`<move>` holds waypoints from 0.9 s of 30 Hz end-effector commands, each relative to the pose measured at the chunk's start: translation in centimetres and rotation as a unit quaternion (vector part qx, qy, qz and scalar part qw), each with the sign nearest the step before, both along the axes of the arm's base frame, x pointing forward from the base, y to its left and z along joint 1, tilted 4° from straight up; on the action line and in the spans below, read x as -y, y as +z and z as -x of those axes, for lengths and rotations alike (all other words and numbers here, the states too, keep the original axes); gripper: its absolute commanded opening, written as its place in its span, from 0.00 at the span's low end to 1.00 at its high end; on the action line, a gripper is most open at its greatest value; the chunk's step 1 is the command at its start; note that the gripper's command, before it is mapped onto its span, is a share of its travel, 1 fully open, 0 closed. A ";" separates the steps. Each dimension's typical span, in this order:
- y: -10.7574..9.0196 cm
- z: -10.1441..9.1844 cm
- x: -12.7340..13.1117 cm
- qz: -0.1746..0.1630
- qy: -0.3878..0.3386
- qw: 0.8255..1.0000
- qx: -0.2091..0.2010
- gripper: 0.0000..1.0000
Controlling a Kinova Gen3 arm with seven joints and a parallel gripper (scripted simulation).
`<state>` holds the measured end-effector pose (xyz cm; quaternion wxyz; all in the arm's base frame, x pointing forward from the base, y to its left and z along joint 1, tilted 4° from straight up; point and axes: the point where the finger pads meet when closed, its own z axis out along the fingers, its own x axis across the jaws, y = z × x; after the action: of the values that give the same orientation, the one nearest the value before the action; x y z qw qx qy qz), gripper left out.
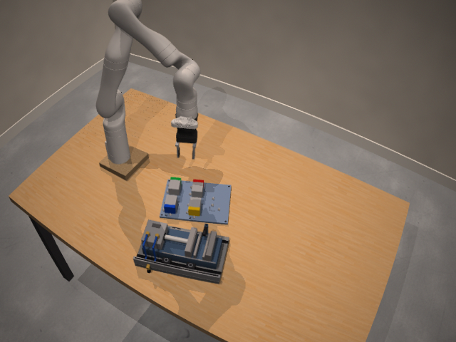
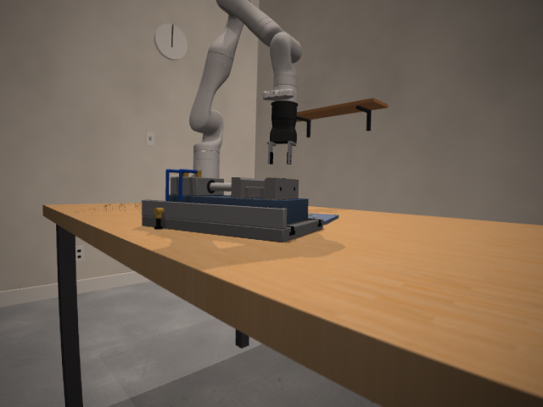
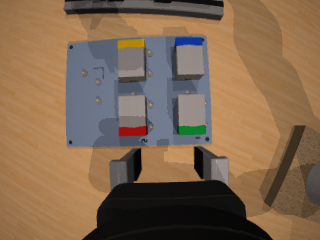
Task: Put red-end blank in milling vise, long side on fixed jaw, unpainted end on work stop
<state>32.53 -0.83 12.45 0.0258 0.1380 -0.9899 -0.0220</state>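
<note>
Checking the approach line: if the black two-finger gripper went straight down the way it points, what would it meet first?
Probably the bare wooden table top, just short of the blue plate's near edge. The open gripper hangs beside the plate, not over the red-ended blank; depth is uncertain.

The arm [image 1: 112, 73] is built of smooth, rounded pale-grey links with thin seam lines at the joints, and stands on a square tan base plate [image 1: 139, 164]. A whitish flange tops a black, barrel-shaped gripper [image 1: 185, 151] whose two slim grey jaws end in dark tips.
</note>
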 end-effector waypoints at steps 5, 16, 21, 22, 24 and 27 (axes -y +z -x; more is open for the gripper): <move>2.0 -0.7 1.2 0.000 -0.002 1.000 0.005 1.00; 4.1 -1.1 2.5 0.000 0.001 1.000 0.001 1.00; 5.5 -1.4 3.4 0.000 0.000 1.000 0.003 1.00; 5.8 -1.5 3.5 0.000 0.000 1.000 0.003 1.00; 6.4 -1.6 3.9 0.000 -0.001 1.000 0.004 1.00; 7.2 -1.8 4.4 0.000 -0.001 1.000 0.004 1.00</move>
<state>33.90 -4.80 18.94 0.0285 0.1404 -0.9894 -0.0225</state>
